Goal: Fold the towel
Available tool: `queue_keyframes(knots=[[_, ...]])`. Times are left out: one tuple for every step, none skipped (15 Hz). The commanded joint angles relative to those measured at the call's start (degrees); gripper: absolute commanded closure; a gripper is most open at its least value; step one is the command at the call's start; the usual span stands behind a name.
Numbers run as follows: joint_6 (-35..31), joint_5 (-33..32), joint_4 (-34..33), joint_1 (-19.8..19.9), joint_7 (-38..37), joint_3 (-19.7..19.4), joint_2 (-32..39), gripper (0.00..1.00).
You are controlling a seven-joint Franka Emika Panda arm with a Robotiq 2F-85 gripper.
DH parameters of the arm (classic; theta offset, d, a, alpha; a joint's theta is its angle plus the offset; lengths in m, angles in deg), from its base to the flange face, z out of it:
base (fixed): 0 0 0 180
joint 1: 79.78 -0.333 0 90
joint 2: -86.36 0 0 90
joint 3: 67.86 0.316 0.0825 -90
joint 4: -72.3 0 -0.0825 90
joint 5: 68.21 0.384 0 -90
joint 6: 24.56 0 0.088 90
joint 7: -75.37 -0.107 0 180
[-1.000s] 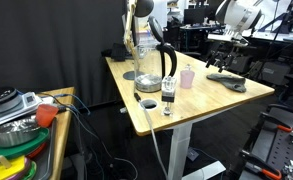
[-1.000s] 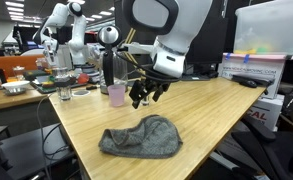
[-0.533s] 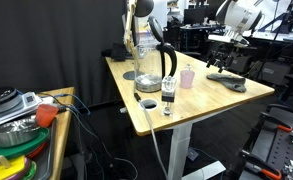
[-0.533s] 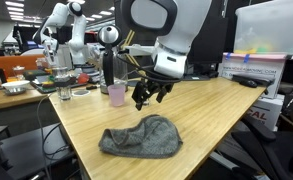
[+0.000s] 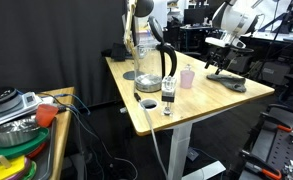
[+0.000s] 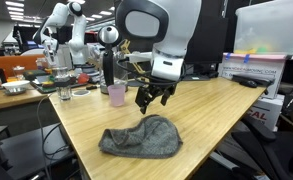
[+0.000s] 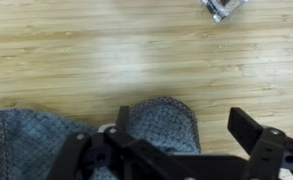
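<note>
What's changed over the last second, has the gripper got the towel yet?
Not yet. The gripper has shifted a little toward the towel and now hangs just above its far edge, jaws open and holding nothing. The towel lies bunched on the table as before, and the pink cup has not moved.

The towel (image 6: 141,137) lies on the bench (image 6: 226,120), near its front edge in an exterior view. The gripper (image 6: 153,98) hangs above the towel's far side. A cup (image 6: 116,94) stands behind the towel, a kettle (image 6: 108,66) just beyond.
</note>
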Motion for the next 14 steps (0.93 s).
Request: queue_keyframes(knots=[[-6.1,1.4,1.7,-0.7,-1.5,0.6,-0.6,0.00],[-6.6,1.3,2.0,-0.7,-2.3,0.6,-0.7,0.00],[-5.7,1.1,2.3,-0.6,-3.5,0.6,-0.8,0.00],[-4.6,0.9,2.7,-0.4,-4.5,0.6,-0.8,0.00],[-3.6,0.8,3.1,-0.3,-5.4,0.6,-1.0,0.00],[-3.0,0.9,3.7,-0.1,-5.8,0.7,-1.1,0.00],[-2.6,0.9,4.1,0.1,-6.0,0.8,-1.0,0.00],[-2.6,0.8,4.4,0.0,-6.3,0.8,-0.5,0.00],[-2.5,1.0,4.4,0.2,-6.2,0.9,-0.3,0.00],[-2.5,1.1,4.4,0.3,-6.1,0.9,-0.3,0.00],[-3.0,1.0,4.2,0.3,-6.0,0.8,-0.2,0.00],[-2.8,1.0,3.7,0.5,-6.0,0.8,-0.1,0.00],[-2.3,0.9,3.1,0.6,-6.1,0.8,0.0,0.00],[-2.6,0.8,2.7,0.6,-6.2,0.8,0.0,0.00]])
